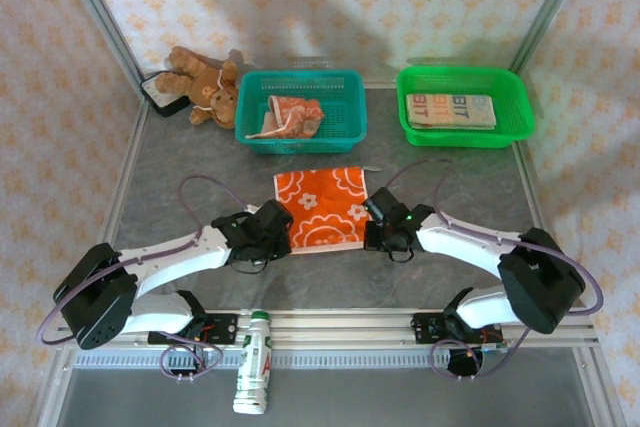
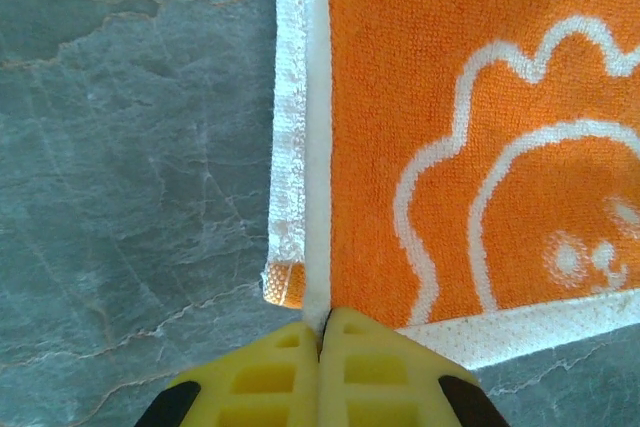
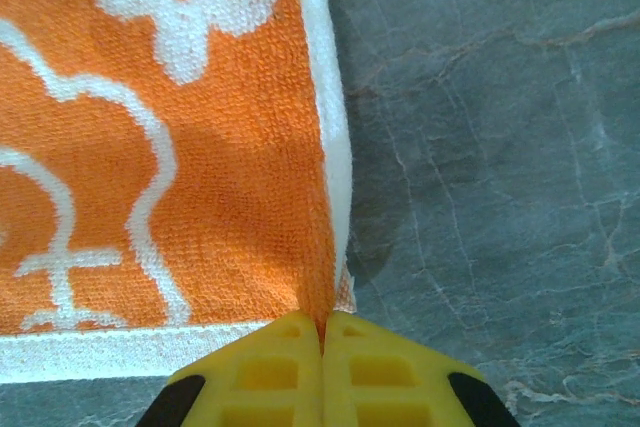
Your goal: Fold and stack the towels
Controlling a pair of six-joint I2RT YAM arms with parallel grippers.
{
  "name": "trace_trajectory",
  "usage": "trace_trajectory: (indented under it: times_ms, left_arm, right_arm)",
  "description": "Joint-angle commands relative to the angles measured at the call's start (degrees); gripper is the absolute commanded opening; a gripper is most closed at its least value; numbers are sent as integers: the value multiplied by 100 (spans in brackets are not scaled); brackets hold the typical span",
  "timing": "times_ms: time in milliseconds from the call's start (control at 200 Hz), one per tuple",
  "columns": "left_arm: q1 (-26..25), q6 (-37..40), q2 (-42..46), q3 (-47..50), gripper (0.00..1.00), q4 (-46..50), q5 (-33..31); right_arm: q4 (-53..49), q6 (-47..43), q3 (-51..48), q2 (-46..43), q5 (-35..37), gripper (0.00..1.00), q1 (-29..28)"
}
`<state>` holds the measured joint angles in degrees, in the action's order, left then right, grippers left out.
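An orange towel [image 1: 320, 207] with white flower prints lies flat on the grey table between the two arms. My left gripper [image 1: 270, 235] is shut on its near left corner, where the white hem [image 2: 318, 277] runs into the yellow fingers [image 2: 280, 377]. My right gripper [image 1: 378, 227] is shut on the near right corner, pinching a ridge of orange towel [image 3: 200, 197] between its yellow fingers [image 3: 370, 377]. A crumpled towel [image 1: 290, 119] lies in the teal basket [image 1: 348, 132]. Folded cream towels [image 1: 450, 110] with orange lettering rest in the green basket [image 1: 515, 127].
A brown teddy bear [image 1: 200, 84] lies at the back left beside a small dark tray [image 1: 160, 94]. A white bottle [image 1: 254, 362] lies on the rail at the near edge. Bare grey tabletop [image 1: 470, 187] surrounds the towel.
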<state>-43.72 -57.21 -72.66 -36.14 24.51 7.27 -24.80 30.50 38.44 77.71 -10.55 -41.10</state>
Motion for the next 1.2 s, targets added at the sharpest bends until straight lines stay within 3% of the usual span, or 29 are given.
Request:
trace_trajectory:
  times_ms: [0, 100, 175, 260, 370, 395, 500, 591, 886, 1051, 1196]
  left_arm:
    - [-35, -106, -126, 99, 0, 14, -212]
    - [-48, -97, -197, 107, 1, -1, -227]
    - [-48, -80, -222, 99, 9, 25, -250]
    - [-48, -37, -218, 53, 28, 106, -261]
    - [-44, 155, -156, -216, 53, 545, -454]
    - [-48, 221, -140, -306, 55, 686, -534]
    - [-1, 550, -131, -658, 55, 1076, -730]
    - [129, 779, -221, -857, 49, 1012, -705]
    - [890, 1498, -1272, -1580, 21, 261, -349]
    - [1067, 1849, -2105, -2118, 16, 187, -306]
    - [1068, 1835, -2479, -2047, 15, 95, -172]
  right_arm:
    - [-237, 90, -109, 68, 228, 6, -13]
    - [-269, 89, -116, 112, 248, 9, -21]
    - [-279, 81, -113, 104, 246, 12, -20]
    - [-348, 70, -63, 19, 277, 25, -21]
    - [-533, 22, 123, -134, 374, 27, -21]
    - [-587, 10, 189, -164, 395, 27, -21]
    - [-751, -74, 495, -206, 510, 28, -21]
    - [-710, -187, 757, -95, 627, 26, -21]
    - [-207, -651, 1773, 1279, 896, 12, 5]
    - [-59, -806, 2250, 1984, 786, 9, 23]
    - [164, -676, 2050, 2143, 617, 9, 5]
